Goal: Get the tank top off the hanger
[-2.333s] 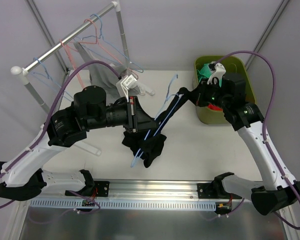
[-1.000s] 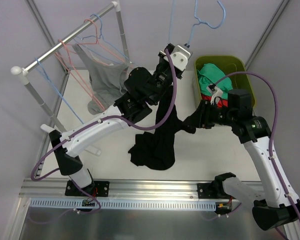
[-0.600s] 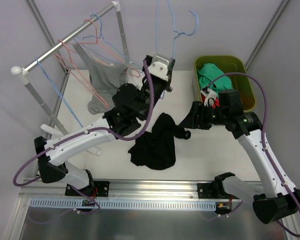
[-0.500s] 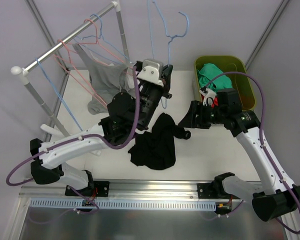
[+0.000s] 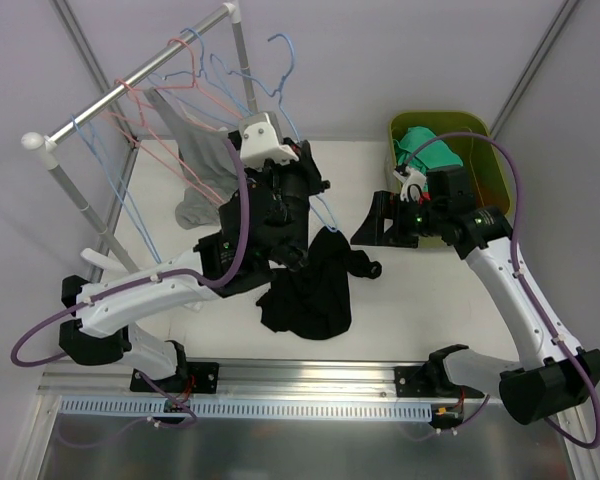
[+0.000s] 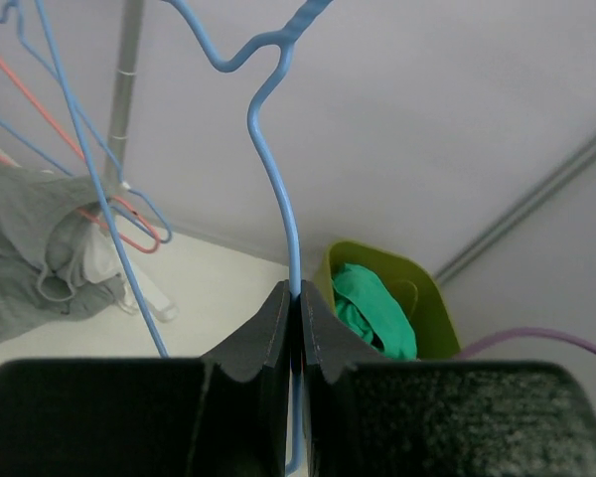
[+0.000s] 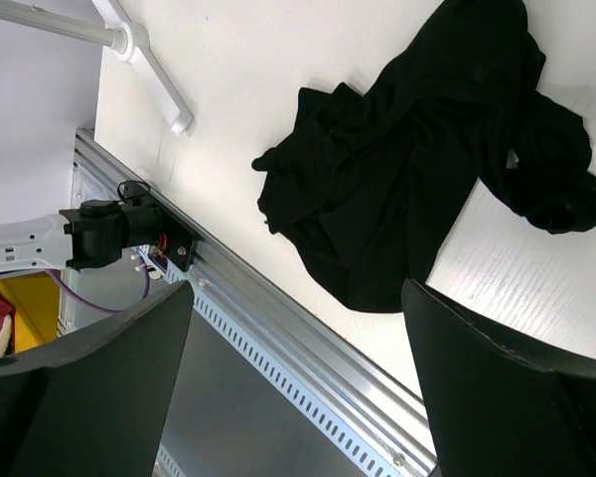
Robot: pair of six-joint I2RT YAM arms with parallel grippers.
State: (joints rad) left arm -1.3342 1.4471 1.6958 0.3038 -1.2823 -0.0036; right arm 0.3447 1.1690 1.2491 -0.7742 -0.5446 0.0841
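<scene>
Garment status: the black fabric tank top is off the hanger. It lies crumpled on the white table, in front of the left arm and between the two arms.

Hanger status: the light-blue wire hanger is bare and held upright above the table. The left gripper has its dark fingers pressed together on the hanger's shoulder wire, with no gap visible between them. In the top view the hook stands near the metal clothes rail, which carries further pink and blue wire hangers and a grey garment.

Right gripper: fingers spread wide and holding nothing. It hovers over the table just right of the tank top, and its wrist view looks down on the garment between the fingers.

Other items: a yellow-green plastic bin at the far right of the table holds bright green cloth.
</scene>
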